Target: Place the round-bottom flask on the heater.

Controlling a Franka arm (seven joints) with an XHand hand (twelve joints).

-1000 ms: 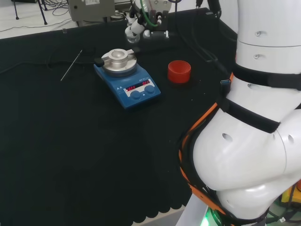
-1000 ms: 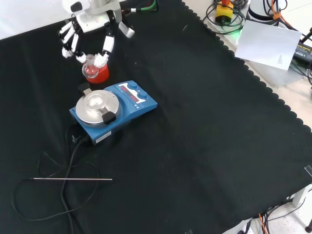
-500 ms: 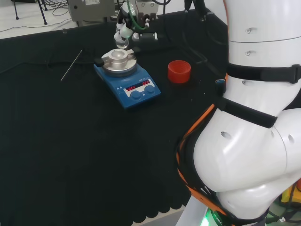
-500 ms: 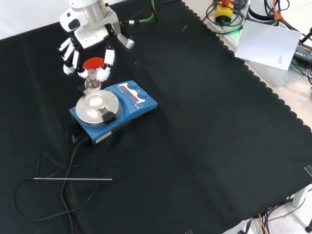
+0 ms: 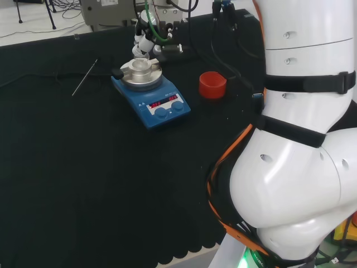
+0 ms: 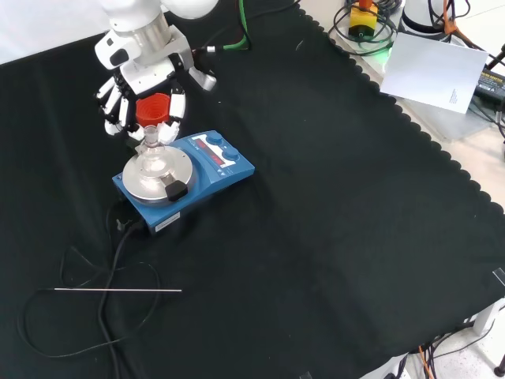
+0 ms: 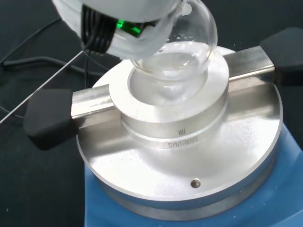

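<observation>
The hand [image 6: 142,83] has its fingers curled around the neck of the round-bottom flask [image 6: 151,150], holding it upright right over the middle of the heater [image 6: 183,183]. In the wrist view the clear round belly of the flask hangs just above the hollow of the metal block [image 7: 173,111] on top of the heater. In the front view a red cup-shaped stand [image 6: 153,107] sits on the desk [image 6: 331,221] just beyond the heater, and a thin metal rod [image 6: 118,290] lies nearer, to the left.
</observation>
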